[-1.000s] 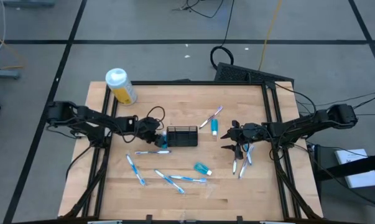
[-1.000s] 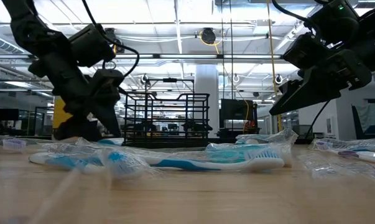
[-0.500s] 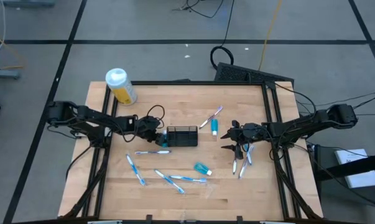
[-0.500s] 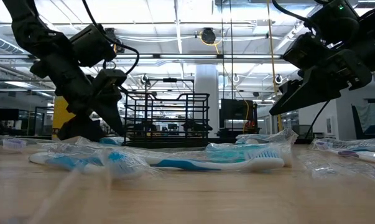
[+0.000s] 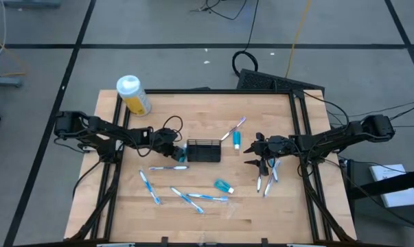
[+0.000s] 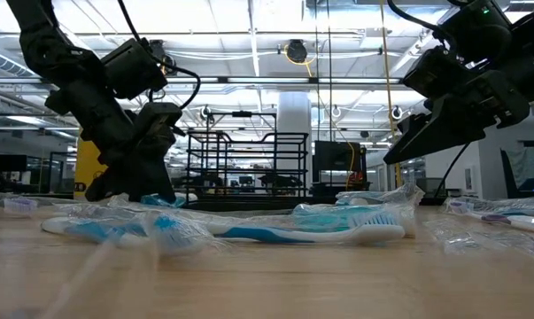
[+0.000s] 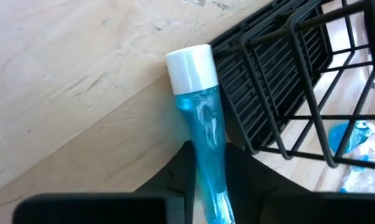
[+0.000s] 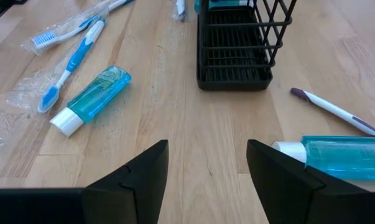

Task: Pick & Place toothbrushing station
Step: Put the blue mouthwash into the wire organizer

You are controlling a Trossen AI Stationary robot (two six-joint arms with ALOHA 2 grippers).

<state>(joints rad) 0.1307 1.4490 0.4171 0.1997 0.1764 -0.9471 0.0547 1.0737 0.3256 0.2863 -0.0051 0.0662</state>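
One black wire basket [image 5: 201,150] sits near the table's [image 5: 261,213] middle. Three teal tubes show: one [image 7: 203,134] pinched by the left gripper [image 5: 177,152] just beside the basket's left end, two lying loose. Several wrapped toothbrushes [image 5: 193,197] lie toward the front edge. The right gripper [image 5: 256,152] hovers right of the basket, fingers spread, empty.

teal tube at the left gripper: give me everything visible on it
The teal tube is slim, clear blue-green plastic with a white cap. It lies flat on the wooden table, cap end beside the outer corner of the black wire basket, not inside it. Its tail runs between the left gripper fingers, which press it on both sides. From above it is mostly hidden under that gripper.
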